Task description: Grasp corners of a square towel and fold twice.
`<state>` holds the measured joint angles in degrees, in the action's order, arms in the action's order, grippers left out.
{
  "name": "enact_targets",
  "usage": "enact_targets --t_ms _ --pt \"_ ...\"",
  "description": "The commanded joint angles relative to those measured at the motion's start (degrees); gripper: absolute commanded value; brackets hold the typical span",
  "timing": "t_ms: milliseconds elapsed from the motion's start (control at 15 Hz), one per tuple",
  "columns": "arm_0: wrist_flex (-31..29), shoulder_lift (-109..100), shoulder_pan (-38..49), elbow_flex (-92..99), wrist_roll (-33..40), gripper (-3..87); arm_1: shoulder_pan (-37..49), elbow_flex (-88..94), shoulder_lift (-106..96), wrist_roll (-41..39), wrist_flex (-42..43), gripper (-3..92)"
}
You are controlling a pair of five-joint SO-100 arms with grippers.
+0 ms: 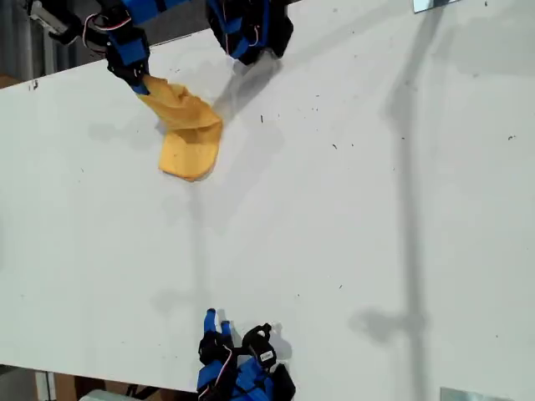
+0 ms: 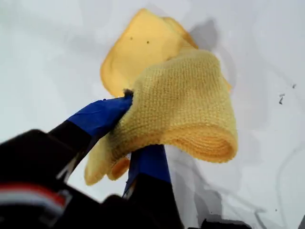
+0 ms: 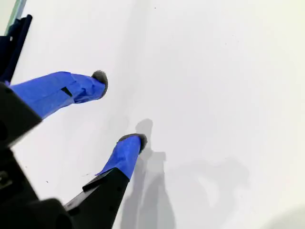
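My first gripper [image 2: 128, 129] is clamped on a bunched edge of the towel [image 1: 188, 129], which hangs crumpled from it onto the white table [image 1: 351, 217] in the exterior view's upper left. My second gripper [image 3: 121, 107] hovers spread apart over bare table, holding nothing.

Legible text, labels, brands, numbers, signs: none in any view. Small dark specks on the surface [image 1: 351, 217] are not writing.
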<state>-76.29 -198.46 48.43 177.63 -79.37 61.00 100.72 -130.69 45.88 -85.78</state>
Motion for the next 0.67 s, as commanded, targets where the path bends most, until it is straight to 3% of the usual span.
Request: enact_targets --t_ms 0,200,600 --pt "0.9 -0.3 0.0 0.2 -1.1 20.5 4.1 0.9 -4.7 0.5 -1.8 -0.1" --pt "0.9 -0.3 0.0 0.2 -1.1 20.5 6.0 3.3 -6.1 0.2 -4.0 -0.1" --pt "0.9 -0.3 -0.1 0.2 -1.0 20.5 -10.9 -1.2 22.5 -4.3 10.5 -0.1"
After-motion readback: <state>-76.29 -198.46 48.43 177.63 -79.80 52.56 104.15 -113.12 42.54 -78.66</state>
